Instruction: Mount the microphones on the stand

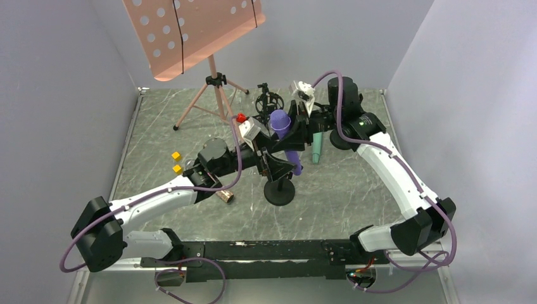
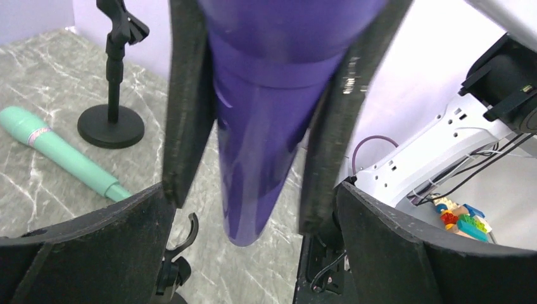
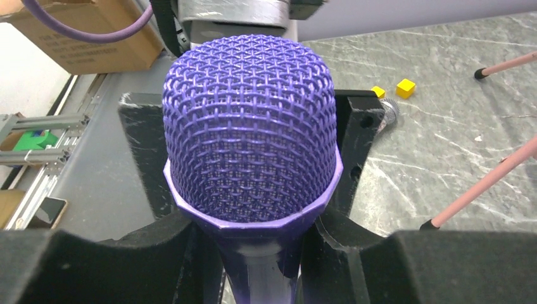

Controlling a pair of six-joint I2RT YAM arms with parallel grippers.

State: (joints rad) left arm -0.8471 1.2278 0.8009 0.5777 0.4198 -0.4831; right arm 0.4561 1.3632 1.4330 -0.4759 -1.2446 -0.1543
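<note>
While the purple microphone (image 1: 282,125) hangs tilted near mid-frame from overhead, the left gripper (image 2: 248,212) has its barrel between open dark fingers (image 2: 187,114) centre-frame in its wrist view, and the right gripper (image 3: 250,120) sits closed against the mesh head filling its own.

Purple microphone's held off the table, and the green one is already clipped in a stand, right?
No. The green microphone lies flat on the table beside a stand whose clip is empty; the left wrist view shows it. The purple microphone is indeed held off the table.
</note>
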